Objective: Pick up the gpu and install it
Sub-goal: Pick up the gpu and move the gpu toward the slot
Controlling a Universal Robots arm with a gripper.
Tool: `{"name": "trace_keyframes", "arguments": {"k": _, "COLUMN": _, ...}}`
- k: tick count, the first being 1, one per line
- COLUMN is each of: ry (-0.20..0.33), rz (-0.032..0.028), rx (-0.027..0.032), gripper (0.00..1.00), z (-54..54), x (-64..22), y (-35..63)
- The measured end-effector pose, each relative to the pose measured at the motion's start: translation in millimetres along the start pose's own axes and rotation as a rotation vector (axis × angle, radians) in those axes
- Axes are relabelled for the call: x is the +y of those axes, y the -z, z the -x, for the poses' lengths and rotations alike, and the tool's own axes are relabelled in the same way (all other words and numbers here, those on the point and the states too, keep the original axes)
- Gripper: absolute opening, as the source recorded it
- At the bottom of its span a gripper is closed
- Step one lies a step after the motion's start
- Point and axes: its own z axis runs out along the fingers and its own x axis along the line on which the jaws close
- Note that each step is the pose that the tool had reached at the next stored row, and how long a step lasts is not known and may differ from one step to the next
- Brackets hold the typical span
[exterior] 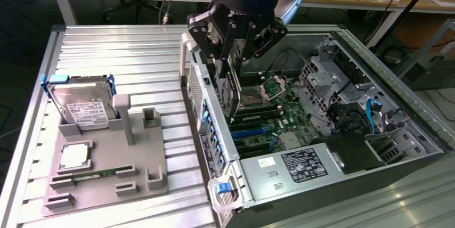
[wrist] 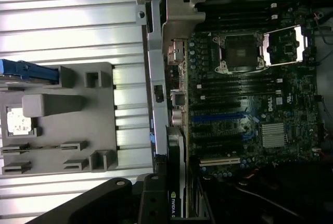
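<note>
Over case (exterior: 416, 116), hand (exterior: 233, 52) snug around gpu (exterior: 229, 95)

I log the holder (exterior: 142, 153) on the table (exterior: 121, 52) at the exterior view's left, with the open case (exterior: 334, 201) just beside it on the right. In the holder, the hard drive (exterior: 84, 105) stands upright at the back, the processor (exterior: 74, 156) lies in front of it, and the RAM stick (exterior: 99, 174) lies nearer still. The gpu (exterior: 229, 97) hangs under the gripper (exterior: 231, 60), over the motherboard (exterior: 274, 116) in the case.

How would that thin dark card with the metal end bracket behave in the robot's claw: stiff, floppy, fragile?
Probably stiff: the thin dark graphics card hangs straight on edge from the black gripper, showing no sag. Likely fragile, being a thin electronics board. Gripped near one edge above the open black computer case, it might pivot if bumped.
</note>
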Motion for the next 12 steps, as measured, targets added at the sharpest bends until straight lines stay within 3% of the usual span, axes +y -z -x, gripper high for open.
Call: {"name": "trace_keyframes", "arguments": {"k": 12, "ry": 0.000, "rz": 0.0000, "rx": 0.0000, "gripper": 0.27, "z": 14.6, "x": 1.1, "y": -0.4}}
